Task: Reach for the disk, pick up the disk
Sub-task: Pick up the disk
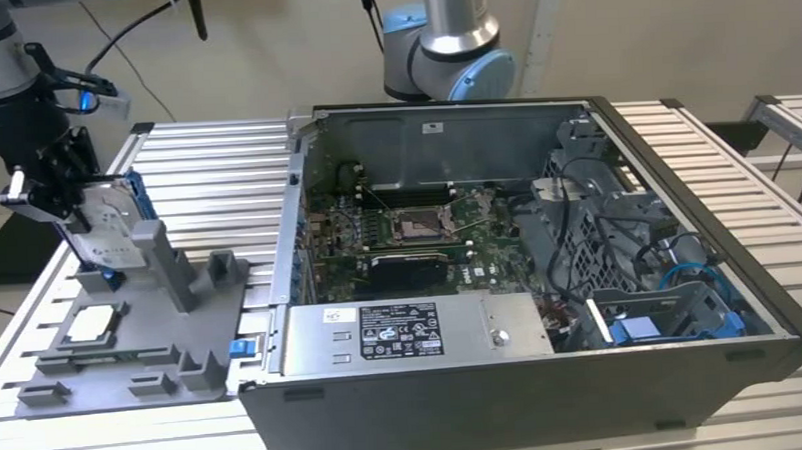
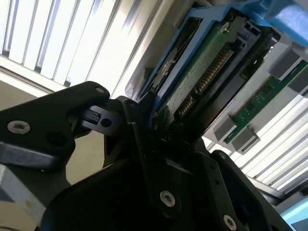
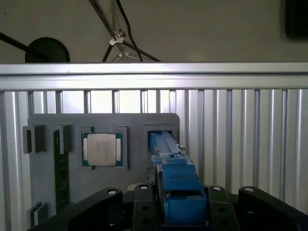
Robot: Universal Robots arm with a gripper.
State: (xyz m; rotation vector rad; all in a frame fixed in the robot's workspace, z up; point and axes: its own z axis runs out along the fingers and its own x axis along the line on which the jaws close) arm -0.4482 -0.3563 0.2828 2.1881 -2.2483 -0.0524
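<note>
The disk (image 1: 109, 233), silver-grey with a white label and a bright blue frame, stands tilted on edge at the exterior view's left. Its lower end is at a slot of the grey fixture plate (image 1: 139, 369). My gripper (image 1: 77, 209) comes down from above and is shut on the disk's upper part. In the first wrist view the disk's blue edge (image 3: 169, 161) runs from between my black fingers (image 3: 142, 204) to the slot. In the second wrist view the disk's green circuit board (image 2: 204, 79) shows, clamped between the jaws.
A small square silvery chip (image 1: 91, 324) (image 3: 101, 149) lies in a pocket of the fixture plate, beside a green memory stick (image 3: 60, 168). Grey posts (image 1: 162, 255) rise next to the disk. An open computer case (image 1: 537, 280) stands to the right, and another arm's base (image 1: 449, 58) behind it.
</note>
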